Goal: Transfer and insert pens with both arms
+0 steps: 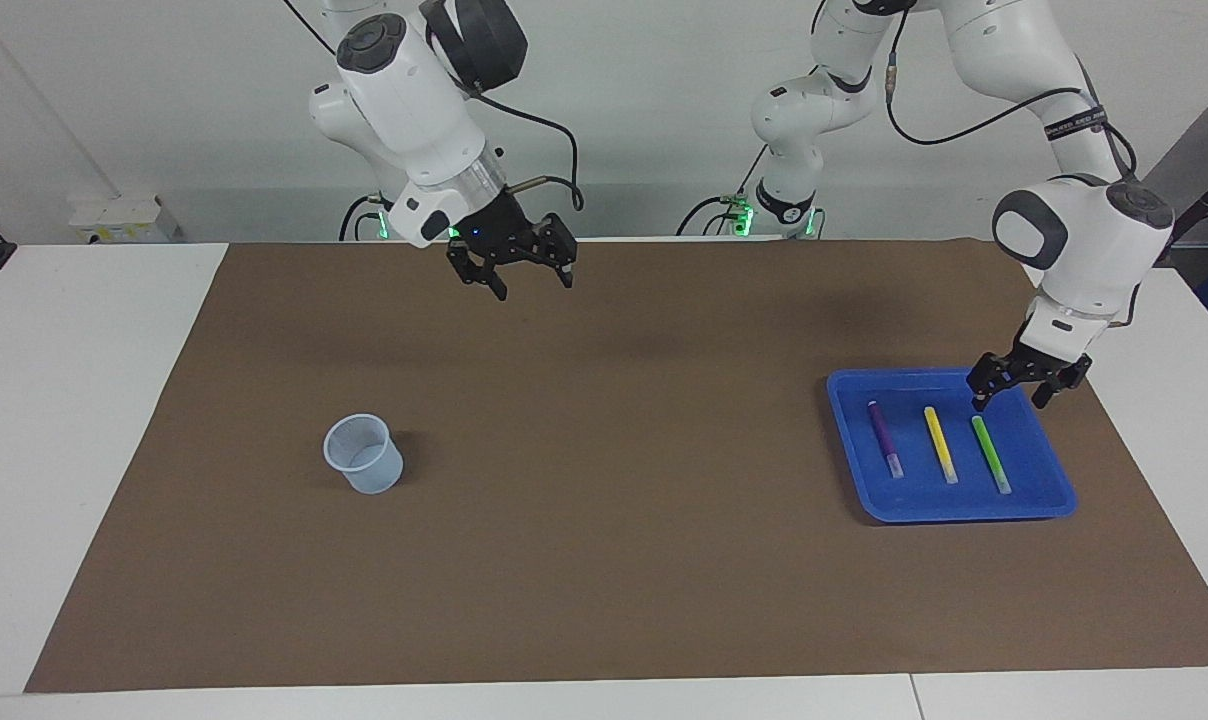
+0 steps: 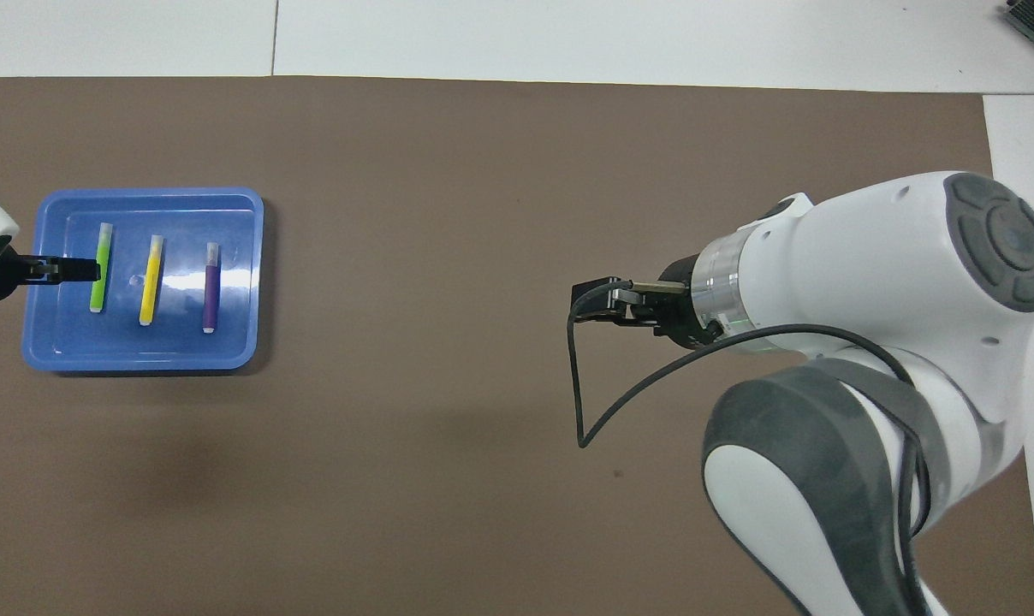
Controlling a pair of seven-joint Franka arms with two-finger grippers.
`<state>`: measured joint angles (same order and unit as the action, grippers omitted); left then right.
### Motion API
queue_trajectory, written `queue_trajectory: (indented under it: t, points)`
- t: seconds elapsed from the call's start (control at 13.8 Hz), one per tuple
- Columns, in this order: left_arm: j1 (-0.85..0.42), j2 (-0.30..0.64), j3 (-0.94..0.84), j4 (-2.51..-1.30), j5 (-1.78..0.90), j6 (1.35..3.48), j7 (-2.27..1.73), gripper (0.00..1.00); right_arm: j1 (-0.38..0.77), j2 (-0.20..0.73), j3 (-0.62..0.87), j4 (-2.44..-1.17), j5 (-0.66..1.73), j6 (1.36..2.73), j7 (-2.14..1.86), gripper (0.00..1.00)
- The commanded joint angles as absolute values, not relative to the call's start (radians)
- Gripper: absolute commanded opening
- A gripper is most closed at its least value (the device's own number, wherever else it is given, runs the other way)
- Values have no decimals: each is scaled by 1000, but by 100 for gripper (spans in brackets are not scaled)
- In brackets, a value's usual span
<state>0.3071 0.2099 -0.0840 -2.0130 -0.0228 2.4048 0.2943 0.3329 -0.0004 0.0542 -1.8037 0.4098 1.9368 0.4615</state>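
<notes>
Facing and overhead views, shared table [image 1: 114,420]

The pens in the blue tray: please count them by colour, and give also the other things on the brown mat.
Purple pen: 1
Yellow pen: 1
Green pen: 1
Blue tray: 1
Pale plastic cup: 1
Total: 5
</notes>
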Motion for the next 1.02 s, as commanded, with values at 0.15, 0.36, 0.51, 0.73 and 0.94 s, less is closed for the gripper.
queue_trajectory:
  t: [0.15, 0.36, 0.51, 0.73, 0.94]
  points:
    - [318, 310, -81, -1970, -9, 2483, 328, 96, 382, -3, 54, -1821, 446, 1968, 535, 100]
    - [318, 311, -81, -1974, -8, 2487, 330, 91, 445, -3, 52, -1825, 460, 2037, 676, 100]
    - [316, 316, -81, -1976, -8, 2493, 333, 82, 456, -3, 52, -1827, 460, 2040, 693, 100]
    - [310, 337, -81, -1979, -8, 2537, 333, 77, 454, -5, 52, -1839, 540, 2043, 695, 100]
    - [304, 356, -81, -1977, -8, 2574, 331, 76, 457, -8, 54, -1856, 566, 2081, 695, 100]
